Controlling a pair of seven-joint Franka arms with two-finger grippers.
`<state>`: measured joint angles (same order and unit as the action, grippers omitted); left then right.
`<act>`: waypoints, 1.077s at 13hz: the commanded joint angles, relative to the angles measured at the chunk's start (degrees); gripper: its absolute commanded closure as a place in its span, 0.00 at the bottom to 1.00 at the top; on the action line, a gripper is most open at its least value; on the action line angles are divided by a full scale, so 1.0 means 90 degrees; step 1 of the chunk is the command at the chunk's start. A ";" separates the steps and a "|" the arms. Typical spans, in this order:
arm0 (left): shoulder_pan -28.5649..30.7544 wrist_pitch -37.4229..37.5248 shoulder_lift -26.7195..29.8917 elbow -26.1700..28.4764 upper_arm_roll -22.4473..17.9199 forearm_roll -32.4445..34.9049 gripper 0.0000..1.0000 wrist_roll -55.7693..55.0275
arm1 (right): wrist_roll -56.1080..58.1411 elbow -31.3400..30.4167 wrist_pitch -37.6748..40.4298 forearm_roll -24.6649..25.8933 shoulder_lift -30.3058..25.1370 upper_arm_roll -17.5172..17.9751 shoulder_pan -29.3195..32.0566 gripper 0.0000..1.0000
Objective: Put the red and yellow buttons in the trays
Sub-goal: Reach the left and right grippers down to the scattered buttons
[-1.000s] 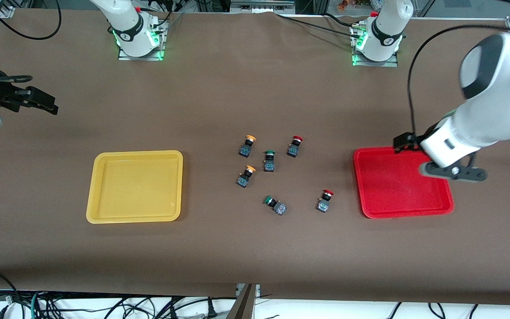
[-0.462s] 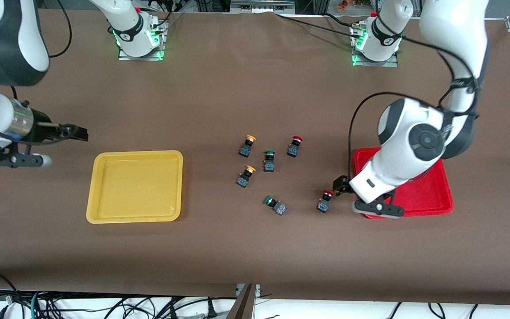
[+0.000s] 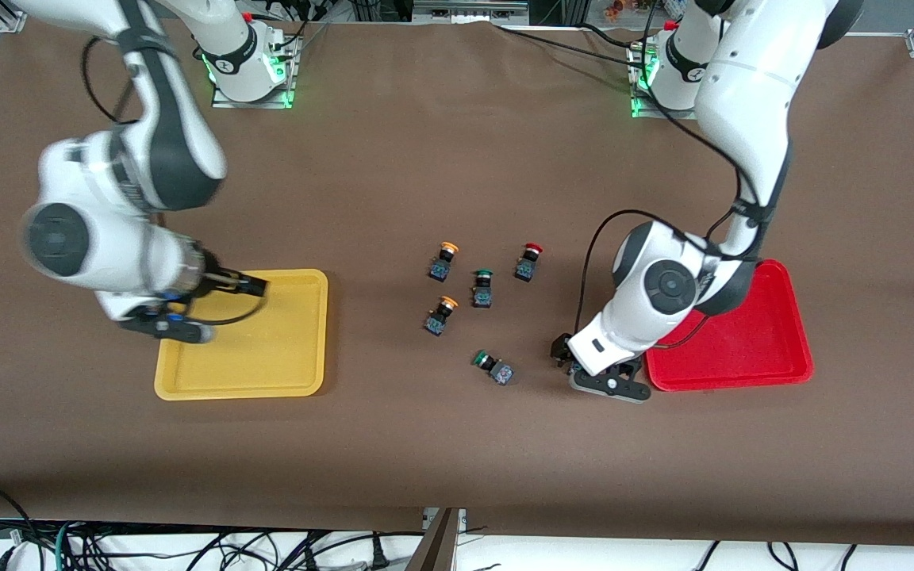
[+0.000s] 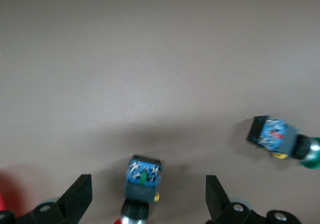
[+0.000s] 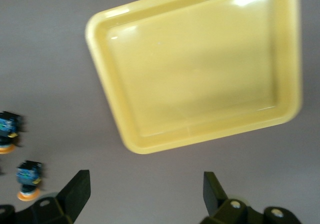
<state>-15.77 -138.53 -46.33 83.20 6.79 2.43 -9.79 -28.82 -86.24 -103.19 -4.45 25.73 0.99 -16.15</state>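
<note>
I have the left pincer (image 4: 145, 204) spread astride a red button (image 4: 141, 184) beside the red tray (image 3: 743, 349) for a short carry, while the right pincer (image 5: 142, 196), also spread, hangs over the yellow tray (image 3: 298, 373).

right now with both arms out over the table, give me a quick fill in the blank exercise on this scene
1. The right gripper hangs over the ____ tray.
2. In the left wrist view, the open left gripper straddles a button with a ____ cap.
3. The number of buttons lying inside the red tray is ____.
4. The button between the two yellow-capped ones and the red-capped one has a ____ cap.

Missing words: yellow; red; zero; green
</note>
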 commanded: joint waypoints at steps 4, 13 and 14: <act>-0.0123 -0.0291 -0.0263 0.0189 -0.0071 0.0169 0.00 0.0033 | -0.1961 0.0119 -0.1052 -0.0052 0.0704 -0.0061 -0.1339 0.00; -0.0064 -0.0292 -0.0282 0.0198 -0.0071 0.0169 0.94 0.0013 | -0.3263 0.0119 -0.2704 0.0035 0.1877 -0.0061 -0.2483 0.00; -0.0064 -0.0291 -0.0282 0.0199 -0.0071 0.0169 1.00 0.0013 | -0.3273 0.0119 -0.2782 0.0026 0.1974 -0.0071 -0.2570 0.00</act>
<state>-16.37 -140.98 -49.76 84.12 6.30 2.90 -9.73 -57.15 -86.18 -127.23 -4.39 42.17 0.95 -37.94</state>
